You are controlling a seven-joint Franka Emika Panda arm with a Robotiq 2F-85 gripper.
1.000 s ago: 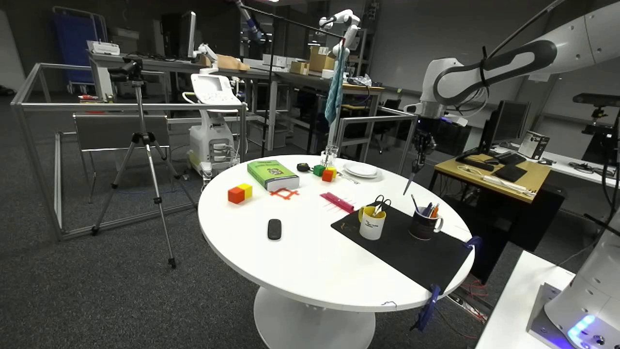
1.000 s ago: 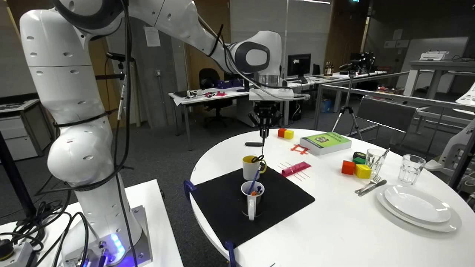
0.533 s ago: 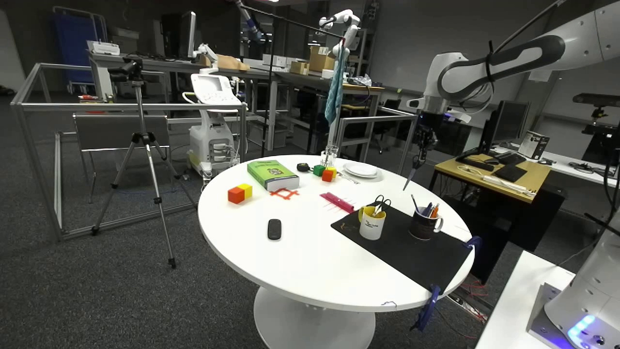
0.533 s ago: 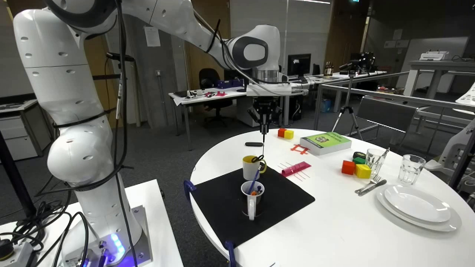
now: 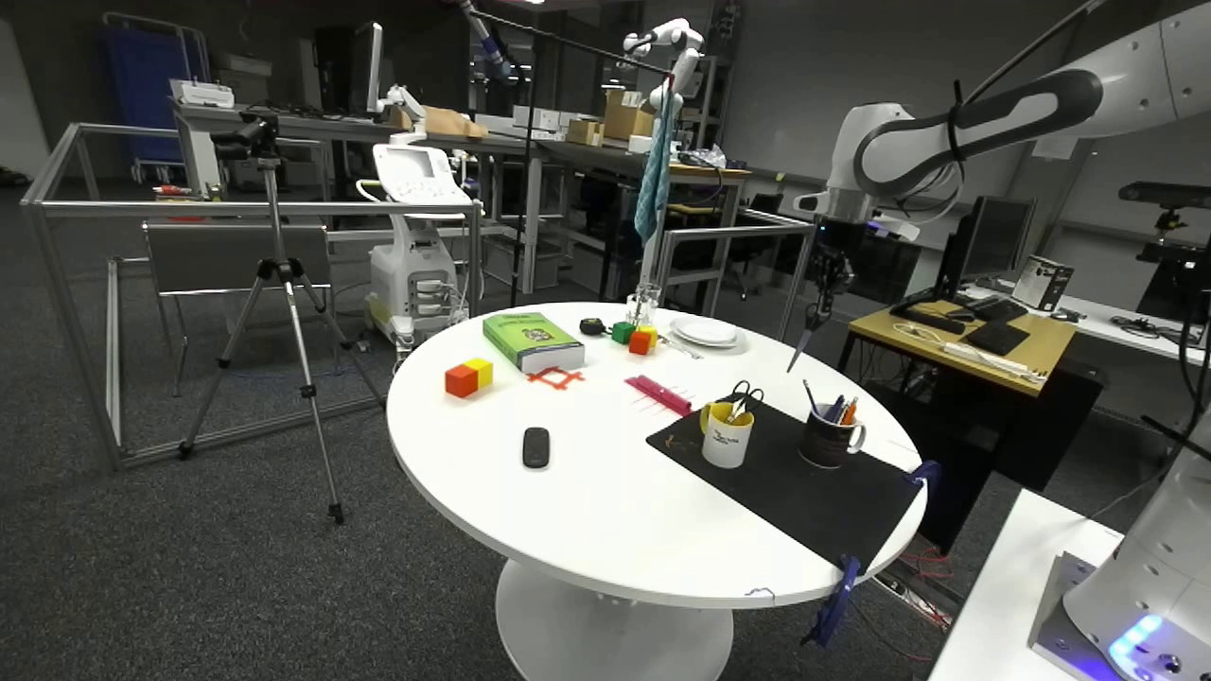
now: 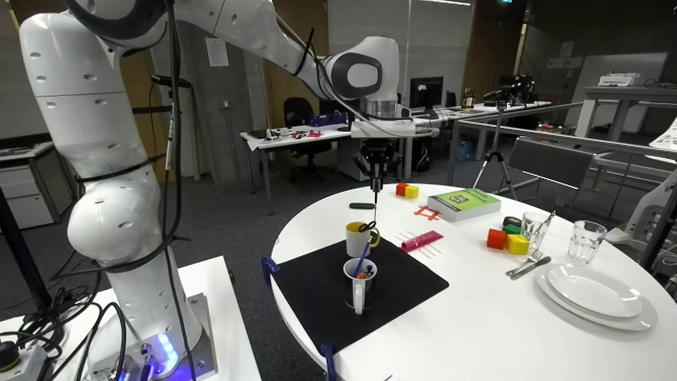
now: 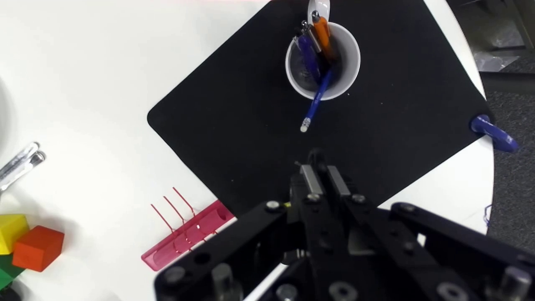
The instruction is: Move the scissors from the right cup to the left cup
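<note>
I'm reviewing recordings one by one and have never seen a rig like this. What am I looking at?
The white, jointed machine is a robot arm; its black hand does the grasping. The wide views come from two cameras outside it; the close-up looks down from its wrist. On the round white table lies a black mat with a pale cup holding scissors and a dark cup holding pens. Off the mat are a green book, coloured blocks, plates and glasses. The hand is closed on a slim pointed thing, probably another pair of scissors, though I can't be certain.
</note>
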